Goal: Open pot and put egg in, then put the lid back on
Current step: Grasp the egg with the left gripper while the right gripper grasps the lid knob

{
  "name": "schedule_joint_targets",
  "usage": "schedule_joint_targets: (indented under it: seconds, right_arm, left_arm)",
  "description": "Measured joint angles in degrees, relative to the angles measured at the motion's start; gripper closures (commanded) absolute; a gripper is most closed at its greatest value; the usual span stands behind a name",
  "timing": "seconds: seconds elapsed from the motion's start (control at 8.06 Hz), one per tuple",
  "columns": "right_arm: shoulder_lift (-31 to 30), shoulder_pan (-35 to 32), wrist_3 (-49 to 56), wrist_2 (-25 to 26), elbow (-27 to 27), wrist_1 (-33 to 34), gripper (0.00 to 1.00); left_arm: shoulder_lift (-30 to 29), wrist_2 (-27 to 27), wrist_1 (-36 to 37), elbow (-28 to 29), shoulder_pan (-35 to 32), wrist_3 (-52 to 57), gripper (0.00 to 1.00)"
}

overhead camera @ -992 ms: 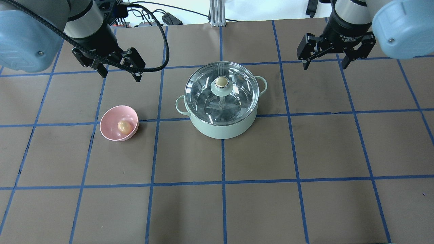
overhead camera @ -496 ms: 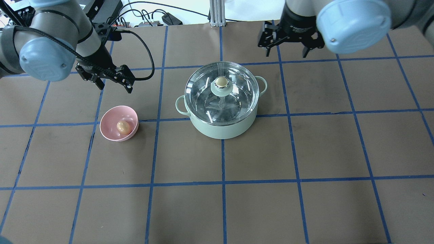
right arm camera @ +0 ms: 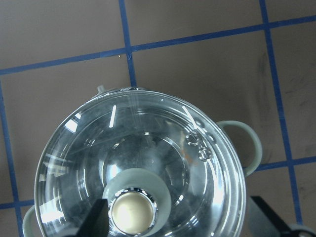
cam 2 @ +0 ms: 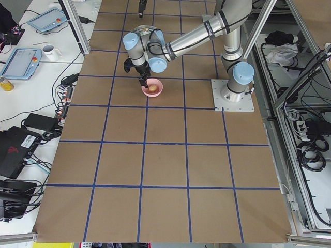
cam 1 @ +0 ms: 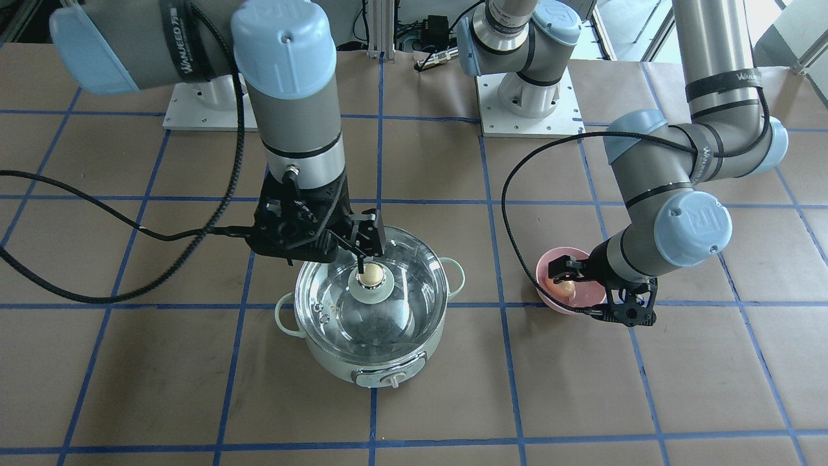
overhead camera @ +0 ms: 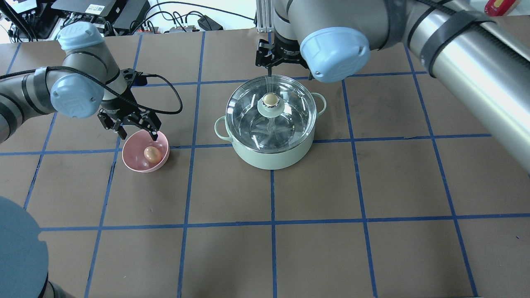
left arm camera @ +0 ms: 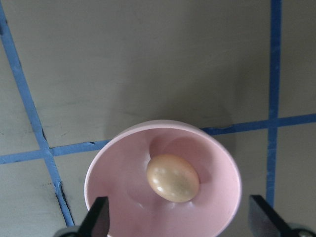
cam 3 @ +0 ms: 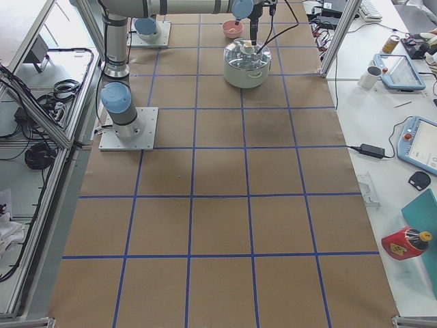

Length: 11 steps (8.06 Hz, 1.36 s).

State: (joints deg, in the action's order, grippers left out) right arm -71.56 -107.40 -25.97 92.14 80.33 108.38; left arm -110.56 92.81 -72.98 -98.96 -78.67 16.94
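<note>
The mint-green pot (overhead camera: pixel 271 157) stands mid-table with the clear glass lid (overhead camera: pixel 248 120) on it; the beige knob (overhead camera: pixel 270 99) is at its centre. The tan egg (overhead camera: pixel 152 154) lies in a pink bowl (overhead camera: pixel 138 164) left of the pot. My left gripper (overhead camera: pixel 138 133) is open just above the bowl's far rim. In the left wrist view the egg (left arm camera: pixel 173 177) lies between and ahead of the fingertips (left arm camera: pixel 98 219). My right gripper (right arm camera: pixel 182 219) is open above the lid (right arm camera: pixel 163 148), with the knob (right arm camera: pixel 131 212) near one finger. The front view shows a finger (cam 1: pixel 369 239) right above the knob (cam 1: pixel 370 276).
The table is brown paper with a blue tape grid (overhead camera: pixel 273 223). The pot's dial (cam 1: pixel 388 382) faces away from the robot. Cables (cam 1: pixel 97 220) trail from the right wrist across the table. Both arm bases (cam 1: pixel 524 103) stand at the table's robot side.
My left gripper has come down and toward the bowl, now at its rim. My right gripper has swung leftward from the far right to above the pot's lid. Pot, lid, egg unmoved.
</note>
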Motion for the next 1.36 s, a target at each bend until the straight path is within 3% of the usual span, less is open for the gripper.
schedule_joint_targets:
  seconds: [0.25,0.74,0.87,0.99,1.36]
  right_arm:
    - [4.33,-2.54,-2.27,-0.06,-1.85,2.21,0.00]
    - [6.64,-3.73,-2.73,-0.29,-0.56,2.79,0.01]
    - [6.76,-3.75,-2.75,-0.31,-0.37,2.73,0.10]
    - [6.82,-3.77,-2.76,-0.38,-0.23,2.59,0.29]
    - [6.92,-3.78,-2.69,-0.69,-0.17,2.22,0.73]
  left_arm:
    - [-0.95,0.34,0.61,-2.17,1.91,-0.23,0.00]
    - [-1.78,-0.02,0.83,-2.96,2.13,-5.02,0.00]
    - [-1.91,-0.15,0.95,-2.98,2.02,-5.78,0.00]
    - [-1.93,-0.22,1.03,-2.91,1.43,-6.69,0.00]
    - [-2.37,-0.26,1.63,-2.36,0.67,-7.19,0.00]
